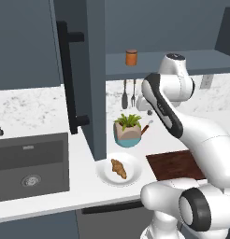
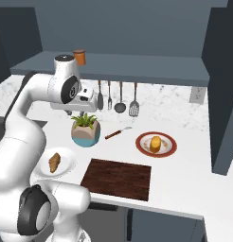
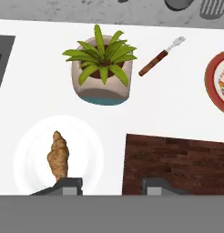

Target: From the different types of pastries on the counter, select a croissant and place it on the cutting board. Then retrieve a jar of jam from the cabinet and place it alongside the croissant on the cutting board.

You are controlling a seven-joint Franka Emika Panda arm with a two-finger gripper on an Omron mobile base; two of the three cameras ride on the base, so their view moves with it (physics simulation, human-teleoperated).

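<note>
Croissant (image 3: 58,155) on white plate, board (image 3: 177,164) bare.
We see the jam jar (image 1: 131,57) upright on the cabinet shelf (image 1: 182,63).

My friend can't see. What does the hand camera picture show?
Looking down on a white counter: a golden croissant lies on a round white plate, beside an empty dark wooden cutting board. Above them stand a potted plant and a small wooden-handled tool.
</note>
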